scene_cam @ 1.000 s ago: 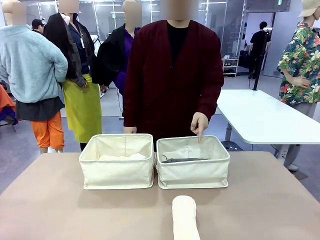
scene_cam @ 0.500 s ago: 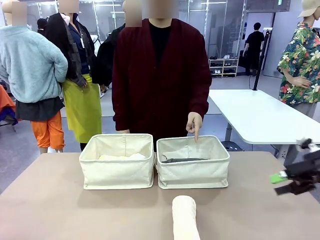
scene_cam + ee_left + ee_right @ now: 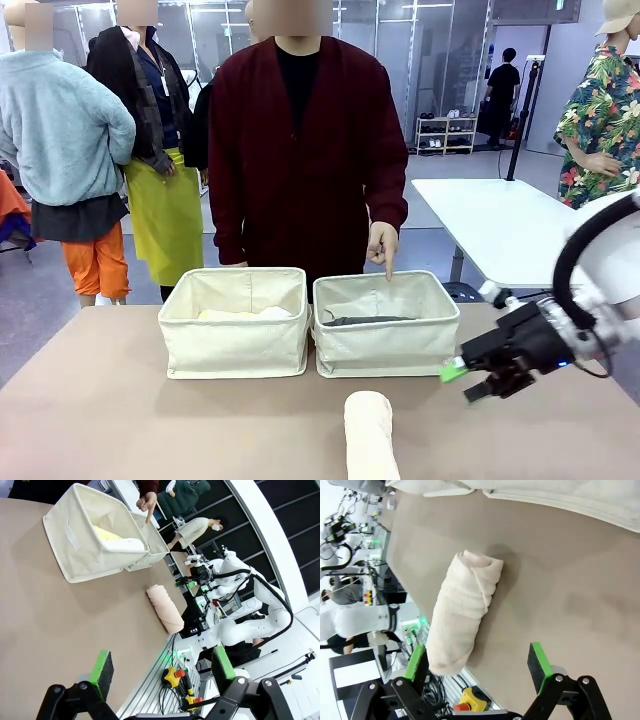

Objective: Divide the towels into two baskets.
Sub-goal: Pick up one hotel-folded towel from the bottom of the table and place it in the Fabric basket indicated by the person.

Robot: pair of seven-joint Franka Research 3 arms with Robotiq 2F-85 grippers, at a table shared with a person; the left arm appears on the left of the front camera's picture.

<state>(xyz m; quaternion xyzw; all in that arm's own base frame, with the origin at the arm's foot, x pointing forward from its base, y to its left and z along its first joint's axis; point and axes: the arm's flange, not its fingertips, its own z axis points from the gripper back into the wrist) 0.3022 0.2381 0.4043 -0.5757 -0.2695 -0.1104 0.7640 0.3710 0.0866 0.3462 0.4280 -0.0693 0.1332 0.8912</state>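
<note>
A cream-pink towel [image 3: 370,435] lies rolled on the table's near edge, in front of the two cream baskets. The left basket [image 3: 235,345] holds a pale yellow towel [image 3: 215,314] and a white towel [image 3: 272,312]. In the right basket [image 3: 385,350] lies a dark grey towel [image 3: 368,320]. My right gripper [image 3: 467,382] hangs open just right of the cream-pink towel [image 3: 462,610], which sits ahead of its fingers [image 3: 539,662]. My left gripper [image 3: 162,669] is open and holds nothing, well back from the baskets [image 3: 85,545] and the cream-pink towel [image 3: 164,608].
A person in a dark red cardigan stands behind the baskets, one hand [image 3: 381,245] pointing down into the right basket. Bare tabletop [image 3: 100,420] stretches left and right of the towel roll. A white table [image 3: 510,225] stands farther off at right.
My right arm has come in from the right edge toward the cream-pink towel, gripper still open. The person has shifted a little left, hand still pointing.
</note>
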